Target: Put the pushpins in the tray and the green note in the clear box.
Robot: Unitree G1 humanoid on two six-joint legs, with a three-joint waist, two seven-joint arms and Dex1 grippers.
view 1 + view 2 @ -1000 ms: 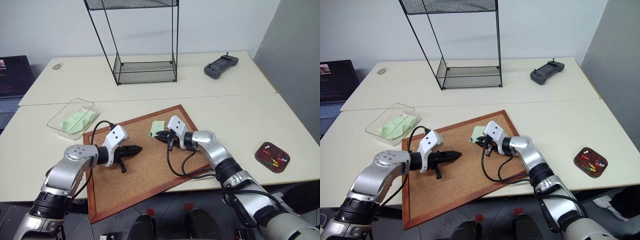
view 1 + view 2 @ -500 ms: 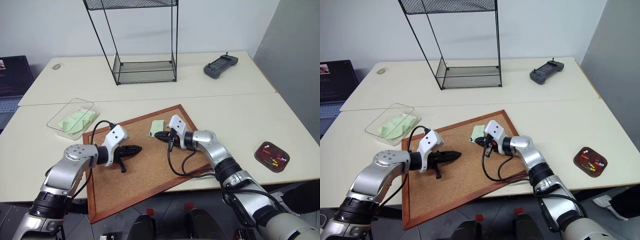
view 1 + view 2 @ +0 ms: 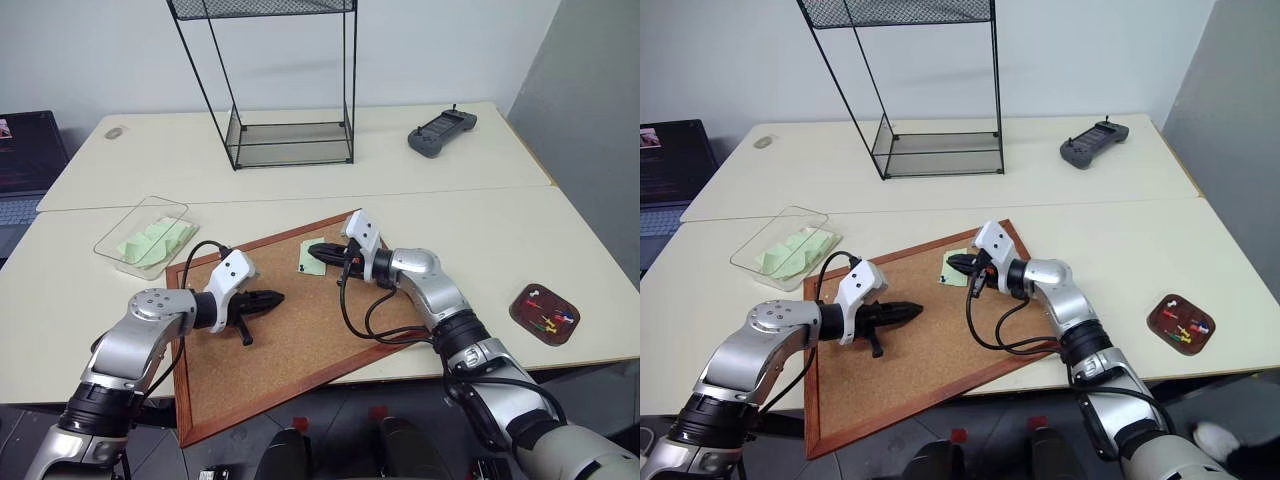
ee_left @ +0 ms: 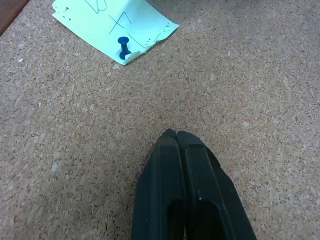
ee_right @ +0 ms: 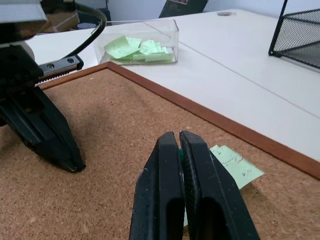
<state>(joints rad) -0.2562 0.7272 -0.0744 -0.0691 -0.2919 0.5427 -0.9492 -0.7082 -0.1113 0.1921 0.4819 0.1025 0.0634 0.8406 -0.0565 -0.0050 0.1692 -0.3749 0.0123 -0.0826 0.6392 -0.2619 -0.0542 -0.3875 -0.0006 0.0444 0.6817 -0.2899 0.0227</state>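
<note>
above the green note (image 3: 313, 257), right gripper (image 3: 312, 248) seemingly pinching pin

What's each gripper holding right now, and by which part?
Left gripper: nothing, shut empty. Right gripper: a green sliver shows between its shut fingertips, likely a pushpin; which part cannot be told.

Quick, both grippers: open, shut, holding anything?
Left gripper: shut, holding nothing, over the corkboard.
Right gripper: shut; a sliver of green shows between its fingers, possibly a pushpin.
</note>
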